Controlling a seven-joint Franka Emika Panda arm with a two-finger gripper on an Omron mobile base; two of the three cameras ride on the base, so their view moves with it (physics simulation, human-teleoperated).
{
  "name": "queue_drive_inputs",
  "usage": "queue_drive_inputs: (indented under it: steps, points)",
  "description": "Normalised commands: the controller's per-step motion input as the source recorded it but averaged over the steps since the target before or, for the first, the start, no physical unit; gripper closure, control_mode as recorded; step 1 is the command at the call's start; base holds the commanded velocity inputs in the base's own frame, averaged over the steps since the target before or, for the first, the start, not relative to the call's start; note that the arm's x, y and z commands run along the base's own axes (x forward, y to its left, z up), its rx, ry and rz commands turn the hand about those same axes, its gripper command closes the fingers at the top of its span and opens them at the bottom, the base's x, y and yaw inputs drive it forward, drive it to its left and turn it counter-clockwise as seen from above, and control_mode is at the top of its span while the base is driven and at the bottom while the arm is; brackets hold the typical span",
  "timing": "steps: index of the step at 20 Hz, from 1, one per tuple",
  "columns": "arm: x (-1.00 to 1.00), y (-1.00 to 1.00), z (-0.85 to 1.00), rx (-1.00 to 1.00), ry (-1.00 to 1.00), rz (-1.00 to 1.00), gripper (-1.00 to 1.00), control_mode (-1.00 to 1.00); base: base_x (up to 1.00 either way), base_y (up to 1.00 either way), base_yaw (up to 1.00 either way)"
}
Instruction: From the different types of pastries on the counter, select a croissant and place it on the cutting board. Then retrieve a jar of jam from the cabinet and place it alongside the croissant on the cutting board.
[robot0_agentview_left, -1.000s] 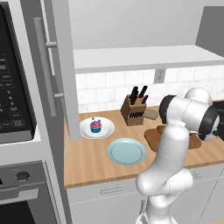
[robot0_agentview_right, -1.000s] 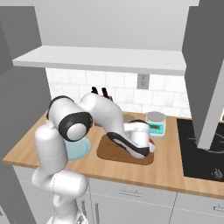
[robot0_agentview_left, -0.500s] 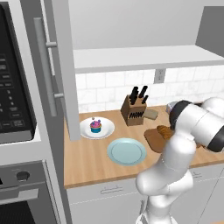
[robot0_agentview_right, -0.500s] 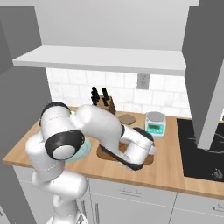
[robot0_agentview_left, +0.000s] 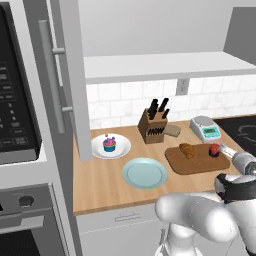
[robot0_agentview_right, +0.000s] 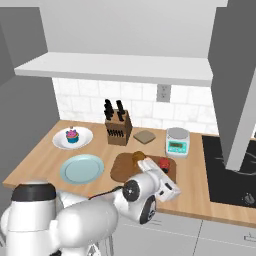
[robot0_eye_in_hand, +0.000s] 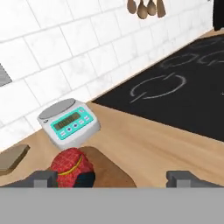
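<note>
Two items on cutting board (robot0_agentview_left: 192, 162), jar of jam (robot0_agentview_left: 214, 149) at right edge

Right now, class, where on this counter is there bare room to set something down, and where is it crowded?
Bare wood lies along the counter's front edge below the light blue plate, and between the cutting board and the cooktop. It is crowded at the back: cupcake plate, knife block, scale.

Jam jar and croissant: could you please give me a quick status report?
Gripper open, holding nothing. Jar of jam on the cutting board, beside the croissant. Nothing in the way.
</note>
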Motion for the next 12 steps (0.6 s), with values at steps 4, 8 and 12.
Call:
queue_drive_inputs:
  steps: [4,8,12]
  points:
    - [-1.0,0.1,-0.01,0.0,-0.43,0.07,-1.0,-1.0,0.0,0.0,0.0]
    - [-1.0,0.04,0.12,-0.06,-0.56,0.02,-1.0,-1.0,0.0,0.0,0.0]
    - [-0.8,0.03,0.01,-0.03,-0.3,0.0,-1.0,-1.0,0.0,0.0,0.0]
